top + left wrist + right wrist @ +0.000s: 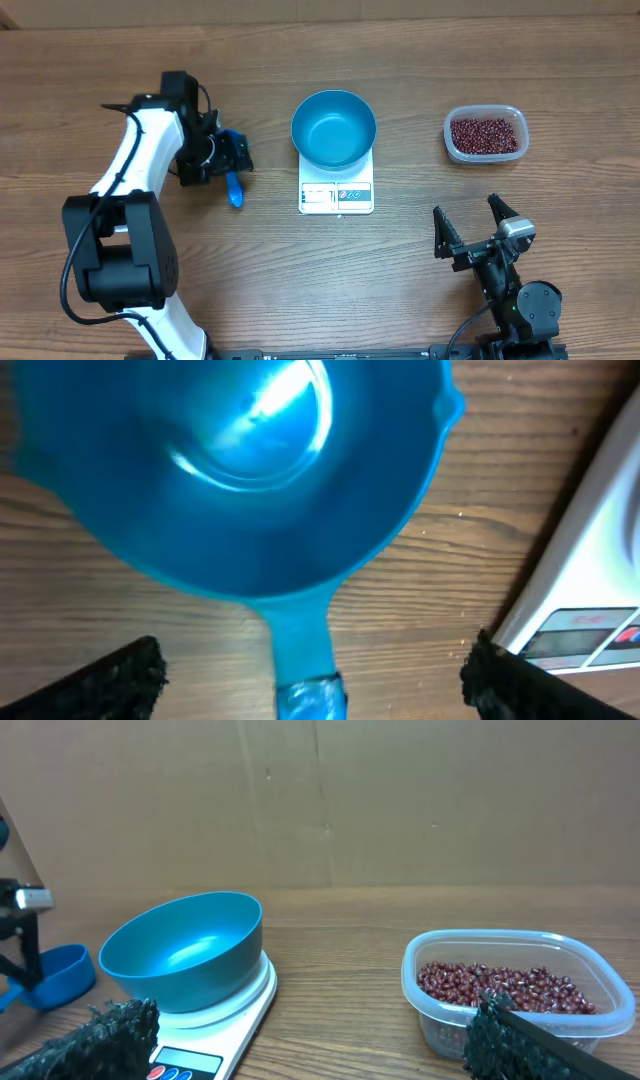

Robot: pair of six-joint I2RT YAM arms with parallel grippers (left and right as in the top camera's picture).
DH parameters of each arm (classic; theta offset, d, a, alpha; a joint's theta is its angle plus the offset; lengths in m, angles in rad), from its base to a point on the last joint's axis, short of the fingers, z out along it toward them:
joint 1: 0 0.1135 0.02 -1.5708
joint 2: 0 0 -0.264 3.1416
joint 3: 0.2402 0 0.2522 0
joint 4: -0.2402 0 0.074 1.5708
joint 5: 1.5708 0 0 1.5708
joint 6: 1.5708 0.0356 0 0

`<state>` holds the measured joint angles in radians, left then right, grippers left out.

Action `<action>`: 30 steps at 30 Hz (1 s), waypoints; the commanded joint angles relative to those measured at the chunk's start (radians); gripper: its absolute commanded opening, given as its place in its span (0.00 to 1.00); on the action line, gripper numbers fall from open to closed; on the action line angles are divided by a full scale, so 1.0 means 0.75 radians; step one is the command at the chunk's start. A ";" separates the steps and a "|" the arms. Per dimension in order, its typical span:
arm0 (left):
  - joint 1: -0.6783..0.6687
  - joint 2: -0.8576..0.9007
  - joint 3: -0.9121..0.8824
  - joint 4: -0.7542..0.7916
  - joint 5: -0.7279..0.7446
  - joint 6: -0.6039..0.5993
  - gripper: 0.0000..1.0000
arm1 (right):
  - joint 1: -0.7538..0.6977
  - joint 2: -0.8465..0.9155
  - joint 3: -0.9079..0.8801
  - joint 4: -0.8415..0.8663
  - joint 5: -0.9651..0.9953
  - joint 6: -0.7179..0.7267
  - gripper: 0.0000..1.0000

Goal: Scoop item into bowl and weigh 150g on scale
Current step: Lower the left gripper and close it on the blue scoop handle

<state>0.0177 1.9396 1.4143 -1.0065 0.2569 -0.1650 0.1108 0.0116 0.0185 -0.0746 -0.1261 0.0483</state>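
Left fingers (120, 675) were spread wide, one on each side of the blue scoop's (250, 490) handle and neither touching it. The left gripper (315, 678) gripped nothing. The handle ran back toward the wrist between the fingers. Beyond it the scoop cup sat on the wooden table (400, 280), open side up, showing only bare blue inside. A corner of the white scale (590, 590) was just past the cup on the right. Overhead, the scoop (236, 188) lay just left of the scale, not touching it, with the left gripper (222, 158) over its rear end.

Right fingers (110, 1035) were also fully apart with nothing between them. The right gripper (468, 222) sat at the near right of the table, well clear of everything.

Ahead of it, to the left, the scale (336, 195) sat mid-table with its display strip facing the near edge; I couldn't read the display. The blue bowl (333, 135) stood upright on the platform, wider than the scale, overhanging it at both sides and the back. The inside of the bowl (200, 970) was bare.

Ahead to the right was the clear plastic tub (430, 1020), well apart from the bowl and scale. The red-brown beans (500, 985) were all in it, in a shallow layer. Overhead showed the same, with the beans (485, 135) inside the tub (484, 108). A cardboard wall ran behind the far table edge.
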 commanded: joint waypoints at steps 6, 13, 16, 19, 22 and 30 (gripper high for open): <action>-0.027 -0.035 -0.050 0.054 -0.043 0.051 0.99 | -0.008 -0.012 -0.014 0.006 0.007 -0.005 1.00; -0.028 -0.022 -0.051 0.103 -0.082 0.035 1.00 | -0.008 -0.012 -0.014 0.005 0.007 -0.005 1.00; -0.032 -0.017 -0.051 0.108 -0.078 0.025 0.96 | -0.008 -0.012 -0.014 0.005 0.007 -0.005 1.00; -0.033 -0.016 -0.051 0.119 -0.065 0.028 1.00 | -0.008 -0.012 -0.014 0.005 0.007 -0.005 1.00; -0.034 -0.015 -0.051 0.111 -0.067 0.033 1.00 | -0.008 -0.012 -0.014 0.005 0.007 -0.005 1.00; -0.035 -0.012 -0.080 0.134 -0.076 0.025 0.64 | -0.008 -0.012 -0.014 0.006 0.007 -0.005 1.00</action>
<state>-0.0029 1.9396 1.3724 -0.9096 0.2050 -0.1520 0.1112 0.0116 0.0185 -0.0750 -0.1265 0.0486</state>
